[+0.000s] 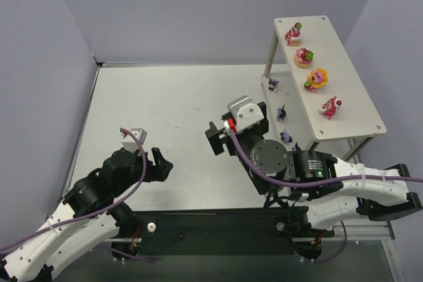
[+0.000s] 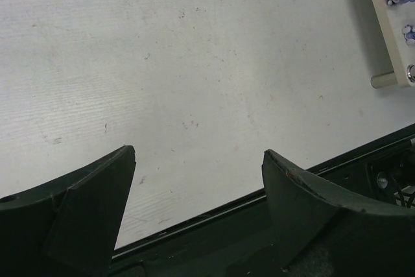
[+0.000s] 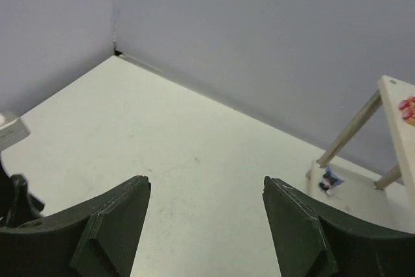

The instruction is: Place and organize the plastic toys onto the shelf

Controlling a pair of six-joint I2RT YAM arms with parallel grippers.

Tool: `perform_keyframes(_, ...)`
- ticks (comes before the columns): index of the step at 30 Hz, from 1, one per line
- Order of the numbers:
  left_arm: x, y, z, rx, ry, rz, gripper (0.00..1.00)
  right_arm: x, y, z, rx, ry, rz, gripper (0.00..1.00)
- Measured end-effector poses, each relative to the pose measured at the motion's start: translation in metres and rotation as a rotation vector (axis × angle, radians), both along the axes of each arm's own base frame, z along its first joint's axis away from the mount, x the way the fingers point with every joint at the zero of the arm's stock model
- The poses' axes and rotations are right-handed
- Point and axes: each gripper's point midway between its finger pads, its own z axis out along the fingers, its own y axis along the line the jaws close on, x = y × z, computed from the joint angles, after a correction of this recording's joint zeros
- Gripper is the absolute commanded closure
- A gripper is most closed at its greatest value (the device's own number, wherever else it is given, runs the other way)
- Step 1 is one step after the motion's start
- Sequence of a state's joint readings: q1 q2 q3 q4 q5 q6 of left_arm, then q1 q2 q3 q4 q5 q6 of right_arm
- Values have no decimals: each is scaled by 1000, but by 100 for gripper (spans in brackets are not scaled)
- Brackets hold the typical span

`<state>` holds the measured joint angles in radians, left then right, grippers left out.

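We see a white worktop (image 2: 194, 63) spreading beneath and ahead of the left tool (image 2: 198, 157). It is matte, faintly scuffed and flecked with small dark marks. Just behind that tool a black rail (image 2: 350, 163) borders it. Ahead of the right tool (image 3: 204, 186) a pale grey-lavender back wall (image 3: 259, 43) meets a matching side wall (image 3: 52, 30) in a corner to its far left. The light is soft and even.

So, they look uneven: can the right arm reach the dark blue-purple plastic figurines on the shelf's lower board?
Probably yes. The right gripper is open, empty and near the off-white two-tier shelf's open side. It points away and the top board sits above the figurines, so it must turn and enter sideways.
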<state>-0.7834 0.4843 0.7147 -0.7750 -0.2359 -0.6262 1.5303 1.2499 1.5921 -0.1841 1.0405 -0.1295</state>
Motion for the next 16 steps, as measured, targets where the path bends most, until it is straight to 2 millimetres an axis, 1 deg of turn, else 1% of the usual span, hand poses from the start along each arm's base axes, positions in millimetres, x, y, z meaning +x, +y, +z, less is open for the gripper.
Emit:
perform_keyframes(2, 0, 0, 0, -1, -2, 1, 11, -15, -1, -11, -1, 35, 73, 29)
perform_keyframes(6, 0, 2, 2, -3, -9, 6, 11, -30, -7, -23, -7, 81, 144, 29)
perform_keyframes(9, 1, 3, 2, 0, -14, 16, 11, -34, -5, -32, -19, 104, 168, 29)
perform_keyframes(13, 1, 4, 3, -3, -20, 20, 11, -36, -3, -49, -58, 123, 177, 29)
perform_keyframes(16, 1, 6, 6, -10, -31, 25, 11, -37, -3, -56, -68, 130, 181, 28)
